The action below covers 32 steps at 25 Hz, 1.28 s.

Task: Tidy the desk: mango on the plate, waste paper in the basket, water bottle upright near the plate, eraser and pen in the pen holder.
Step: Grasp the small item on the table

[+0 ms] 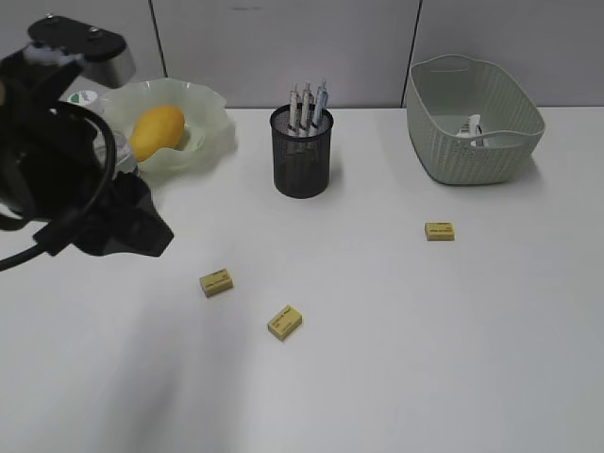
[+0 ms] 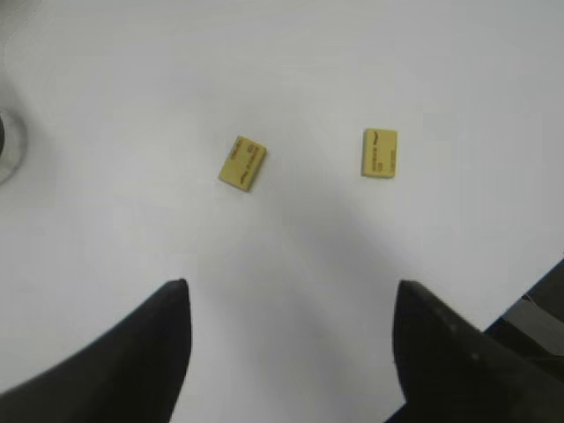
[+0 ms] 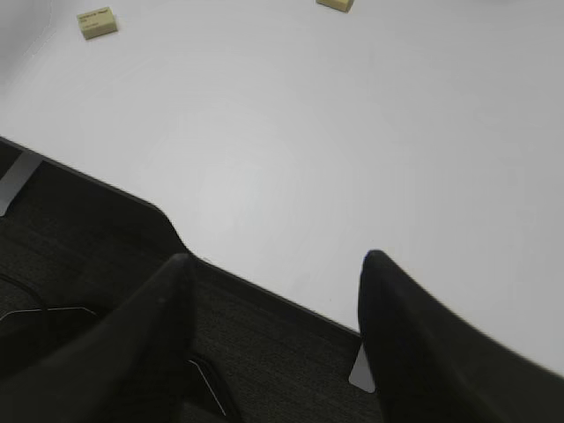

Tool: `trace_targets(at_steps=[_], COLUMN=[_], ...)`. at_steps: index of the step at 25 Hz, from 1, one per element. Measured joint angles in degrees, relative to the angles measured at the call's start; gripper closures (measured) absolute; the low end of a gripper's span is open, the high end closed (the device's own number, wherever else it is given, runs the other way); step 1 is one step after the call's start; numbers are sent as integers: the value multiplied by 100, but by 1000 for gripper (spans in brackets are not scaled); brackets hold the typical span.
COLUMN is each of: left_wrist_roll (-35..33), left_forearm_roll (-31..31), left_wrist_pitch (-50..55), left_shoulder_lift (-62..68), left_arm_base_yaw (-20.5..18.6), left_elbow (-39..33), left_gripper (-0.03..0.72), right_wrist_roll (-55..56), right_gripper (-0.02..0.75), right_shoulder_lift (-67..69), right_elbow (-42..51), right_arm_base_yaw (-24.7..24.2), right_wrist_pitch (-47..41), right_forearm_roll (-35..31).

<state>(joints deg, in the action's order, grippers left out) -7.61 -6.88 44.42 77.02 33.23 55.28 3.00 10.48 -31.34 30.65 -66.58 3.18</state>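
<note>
1. With the mango (image 1: 157, 131) already lying in the plate (image 1: 209, 142), paper (image 1: 471, 125) showing inside the basket (image 1: 472, 156) and pens (image 1: 307, 106) standing in the pen holder (image 1: 302, 156), what seems left is the erasers, so I take picking one up as the step in hand.
2. Three erasers lie flat on the tabletop (image 1: 425, 359): a left eraser (image 1: 216, 282), a middle eraser (image 1: 284, 322) and a right eraser (image 1: 439, 230) in front of the basket, all well apart.
3. By the plate, only a white-and-green cap (image 1: 83, 97) and part of the clear body peek out behind the arm; the rest of the bottle is hidden, so I cannot tell whether it stands upright.
4. Hovering above the two nearer erasers, the left gripper (image 2: 291, 352) has its jaws spread wide with nothing between them.
5. Off the front edge of the tabletop hangs the right gripper (image 3: 273, 326), jaws apart and empty too.
6. For a clean grasp, I'd centre the left gripper over one eraser only, turn the jaws to close across its short sides, and come straight down.
7. Because an eraser is low and flat, the jaws probably need to reach nearly to the tabletop, or it may squirt sideways.
8. Afterwards, release it over the mesh cup's mouth, clear of the pens.
</note>
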Motion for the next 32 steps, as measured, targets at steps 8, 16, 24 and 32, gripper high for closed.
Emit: trace_targets(at_steps=[8,16,24,32], left_wrist_roll=[-577,-857,-1153,-1426], left_forearm_roll=[-102,95,291,364], left_wrist_pitch=[397,405,82,125], left_shoulder_lift=[778,1848,2671,3530], left_arm_base_yaw=[0,0,0,0], left_elbow=[763,790,955,1840], left_gripper=[146,146,144,144], right_wrist_roll=[0,0,0,0], right_gripper=[271,271,271,271], right_shoulder_lift=[0,0,0,0], right_elbow=[0,0,0,0], right_arm_base_yaw=[0,0,0,0], right_wrist_pitch=[0,0,0,0], right_forearm_roll=[0,0,0,0])
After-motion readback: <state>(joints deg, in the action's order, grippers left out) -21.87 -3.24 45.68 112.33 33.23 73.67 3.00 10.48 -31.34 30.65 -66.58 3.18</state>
